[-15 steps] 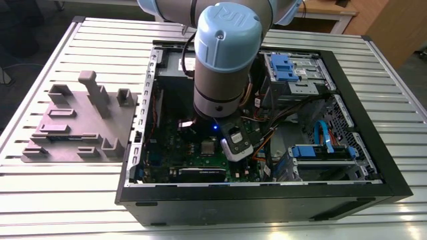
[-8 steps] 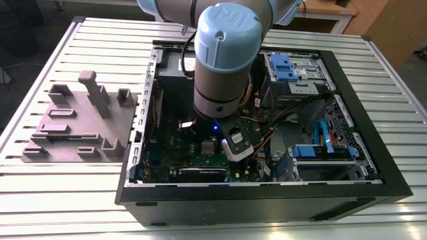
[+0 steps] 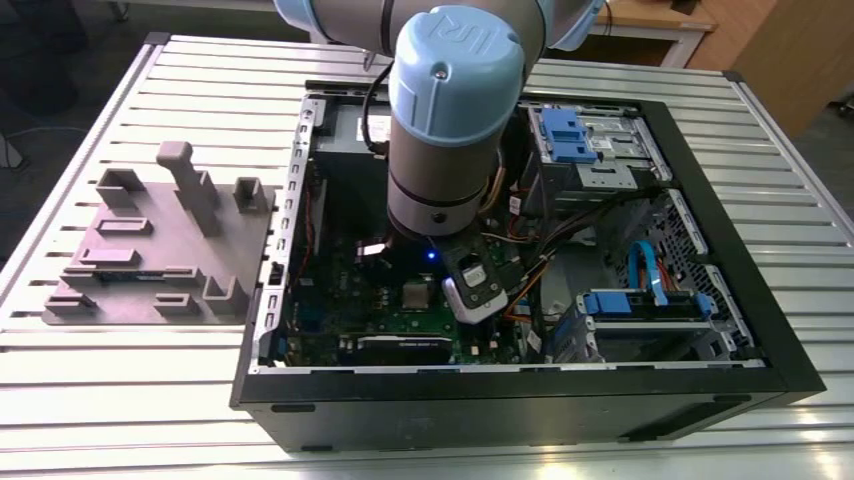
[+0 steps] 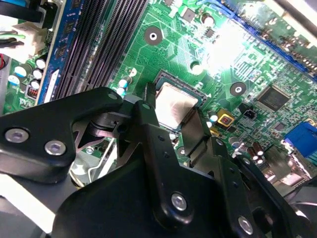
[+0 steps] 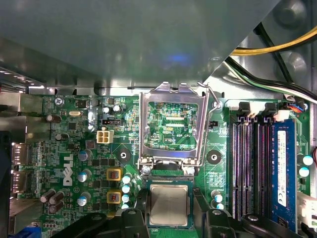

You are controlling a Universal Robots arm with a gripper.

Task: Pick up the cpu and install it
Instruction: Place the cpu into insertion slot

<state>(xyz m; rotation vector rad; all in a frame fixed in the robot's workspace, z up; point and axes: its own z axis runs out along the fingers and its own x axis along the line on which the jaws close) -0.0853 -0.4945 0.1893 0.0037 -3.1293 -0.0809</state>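
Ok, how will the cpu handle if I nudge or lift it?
The cpu looks a stiff, flat, metal-topped square, so it should neither flex nor roll. Its smooth top is probably slippery. Sitting in the socket, it likely resists sideways pushes.

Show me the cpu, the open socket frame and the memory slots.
cpu (image 5: 168,206), first wrist view, metal top.
socket frame (image 5: 144,129), first wrist view, a side bar.
memory slots (image 5: 238,168), first wrist view, one black slot.

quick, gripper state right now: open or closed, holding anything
gripper: closed, holding the cpu low over the motherboard
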